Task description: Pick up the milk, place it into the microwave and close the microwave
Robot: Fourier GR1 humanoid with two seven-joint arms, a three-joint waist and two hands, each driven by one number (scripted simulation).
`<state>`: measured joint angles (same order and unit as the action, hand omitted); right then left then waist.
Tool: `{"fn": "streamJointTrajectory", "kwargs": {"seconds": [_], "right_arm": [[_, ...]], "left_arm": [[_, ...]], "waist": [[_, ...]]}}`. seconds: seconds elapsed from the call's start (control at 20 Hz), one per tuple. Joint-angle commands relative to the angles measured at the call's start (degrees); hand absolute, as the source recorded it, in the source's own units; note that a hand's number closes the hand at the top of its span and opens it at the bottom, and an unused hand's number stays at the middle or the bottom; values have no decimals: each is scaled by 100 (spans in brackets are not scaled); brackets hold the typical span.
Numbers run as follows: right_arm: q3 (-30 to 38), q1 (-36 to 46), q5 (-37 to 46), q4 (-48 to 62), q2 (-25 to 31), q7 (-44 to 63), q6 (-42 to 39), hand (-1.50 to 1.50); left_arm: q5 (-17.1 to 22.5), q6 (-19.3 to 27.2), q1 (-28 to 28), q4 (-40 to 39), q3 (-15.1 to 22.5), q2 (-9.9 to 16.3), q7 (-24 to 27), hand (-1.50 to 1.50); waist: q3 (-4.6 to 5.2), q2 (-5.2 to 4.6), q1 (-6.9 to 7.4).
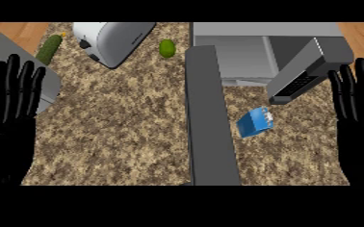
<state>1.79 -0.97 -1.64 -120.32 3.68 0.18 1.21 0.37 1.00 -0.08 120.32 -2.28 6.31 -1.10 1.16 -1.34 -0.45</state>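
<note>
A: Going left to right, quick. Left hand point(20, 96) is resting at the left edge, fingers straight up, holding nothing. Next to it, a grey appliance corner point(48, 84) is poking in.

B: Clutter up top?

A: A cucumber point(49, 48) is lying at top left, a toaster point(110, 41) is sitting beside it, then a lime point(167, 48). None of it matters for the task.

B: Microwave?

A: The microwave point(241, 53) is standing top right, and its door point(210, 120) is swinging wide open, running down the middle of the counter point(121, 125). The cavity is looking empty as far as I can see.

B: Milk?

A: The milk point(254, 122) is lying on the counter just right of the door, in front of the cavity, the blue carton tilted with its long axis running lower left to upper right.

B: Which hand is nearer?

A: Right hand point(348, 101), at the right edge, fingers straight and open, gripping nothing. The milk is lying to its left and slightly lower, with the door walling it off from the left hand. So I'm judging the right hand takes it.
</note>
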Motion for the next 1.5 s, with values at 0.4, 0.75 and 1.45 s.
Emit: {"fn": "streamJointTrajectory", "kwargs": {"seconds": [0.4, 0.75, 1.45], "right_arm": [[-1258, 222, 1198, -507, -347, 983, 371, -150], [-1053, -104, 1241, -1017, -285, 1462, 461, -150], [-1058, -296, 1699, 900, -366, 281, 1288, -150]], "left_arm": [[1507, -636, 195, -52, -240, -77, -487, -150], [1871, -1073, 1806, 1243, -212, -172, -425, -150], [2592, -1905, 2561, 1629, -984, -301, -276, -150]], "waist": [[-111, 144, 84], [-116, 150, 90], [-118, 137, 88]]}}
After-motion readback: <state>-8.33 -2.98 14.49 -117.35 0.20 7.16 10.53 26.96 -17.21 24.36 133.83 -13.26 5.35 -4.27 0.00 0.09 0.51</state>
